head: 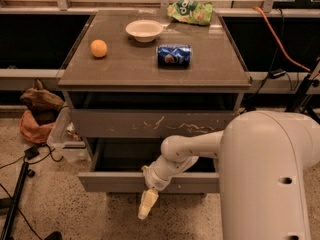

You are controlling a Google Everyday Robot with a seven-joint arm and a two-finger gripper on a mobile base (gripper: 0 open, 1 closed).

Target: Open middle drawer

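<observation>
Speckled flr, dim rm

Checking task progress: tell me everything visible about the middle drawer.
The middle drawer is wide, shallow, grey-brown, with a plain, flat, handle-less front. It stands pulled out, level, under the scratched drawer; its inside is dark, nothing visible in it. The arm overlaps its front; the gripper hangs just below that front, pointing at the floor.
</observation>
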